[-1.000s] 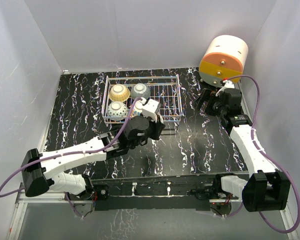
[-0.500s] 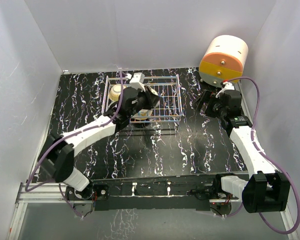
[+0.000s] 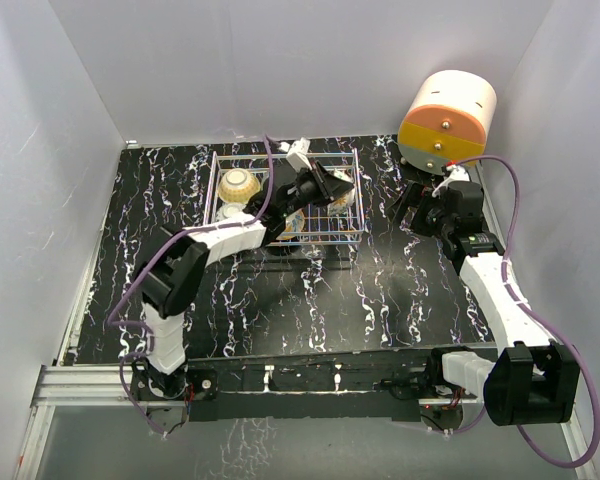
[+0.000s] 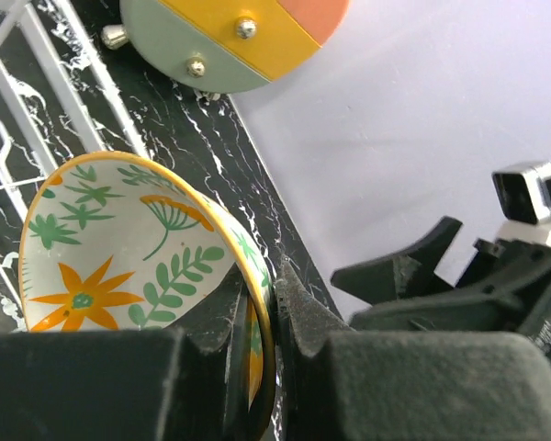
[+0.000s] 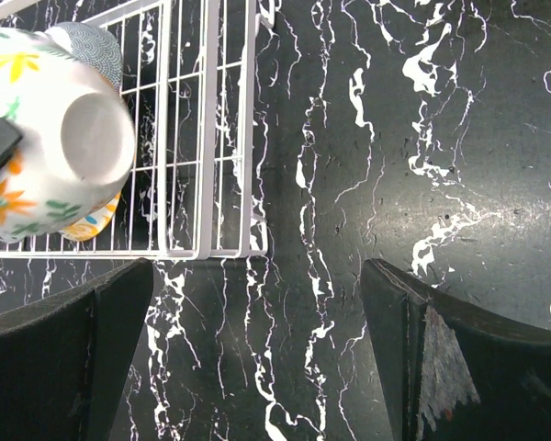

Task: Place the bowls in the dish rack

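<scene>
- Now the left gripper (image 3: pixel 330 186) has swung from the 6 o'clock edge of the dish rack (image 5: pixel 253 138) to above its 3 o'clock end. The right gripper (image 5: pixel 257 358) has held position.
- Judgement: transport looks nearly complete; lowering and release remain.
- Left jaws are clenched on the rim of the orange-flowered bowl (image 4: pixel 138 248). It hangs tilted on edge over the rack wires, well apart from the yellow-cream bowl (image 3: pixel 238 184) at 9 o'clock.
- Right jaws stand released over the bench (image 5: pixel 422 138), grasping nothing.
</scene>
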Controlling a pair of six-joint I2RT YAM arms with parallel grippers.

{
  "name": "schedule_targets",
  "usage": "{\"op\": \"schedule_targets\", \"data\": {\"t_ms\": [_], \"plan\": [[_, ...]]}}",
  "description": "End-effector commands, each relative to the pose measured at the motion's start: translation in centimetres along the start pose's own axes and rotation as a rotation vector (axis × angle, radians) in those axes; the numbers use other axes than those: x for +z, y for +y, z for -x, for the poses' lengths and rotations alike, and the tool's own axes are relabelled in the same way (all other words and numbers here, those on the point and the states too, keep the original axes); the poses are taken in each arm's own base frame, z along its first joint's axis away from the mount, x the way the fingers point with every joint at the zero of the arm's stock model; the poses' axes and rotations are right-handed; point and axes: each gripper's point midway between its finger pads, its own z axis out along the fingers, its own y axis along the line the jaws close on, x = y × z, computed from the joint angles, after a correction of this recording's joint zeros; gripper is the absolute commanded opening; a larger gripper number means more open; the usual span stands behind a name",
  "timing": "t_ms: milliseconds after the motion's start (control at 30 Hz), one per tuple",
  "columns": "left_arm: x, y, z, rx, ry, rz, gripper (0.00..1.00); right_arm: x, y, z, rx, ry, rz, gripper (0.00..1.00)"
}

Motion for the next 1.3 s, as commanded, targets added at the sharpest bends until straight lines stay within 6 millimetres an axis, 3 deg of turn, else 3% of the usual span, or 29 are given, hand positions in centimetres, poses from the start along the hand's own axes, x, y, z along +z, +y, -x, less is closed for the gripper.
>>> {"op": "schedule_targets", "data": {"t_ms": [0,333,800,1033,1267], "plan": [[1.1,-1.1,3.4,-0.112,-0.085,-0.139,0.00,-0.1,0.2,1.3,-0.023,-0.059,0.020,1.00],[3.5,2.5,1.8,-0.168,-0.028,-0.123,0.00,0.1,-0.1,1.4,-0.015,-0.059,0.016,1.00],[3.6,4.7,0.1,-0.298,-0.005,-0.119,0.00,0.5,-0.2,1.0,-0.013,-0.044,0.022,1.00],[1.8,8.1,-0.4,-0.311,0.004,0.047,0.01,0.6,-0.2,0.7,-0.013,-0.038,0.026,1.00],[-0.1,11.2,-2.7,-0.322,0.039,0.152,0.18,0.7,-0.2,0.6,-0.014,-0.035,0.028,1.00]]}}
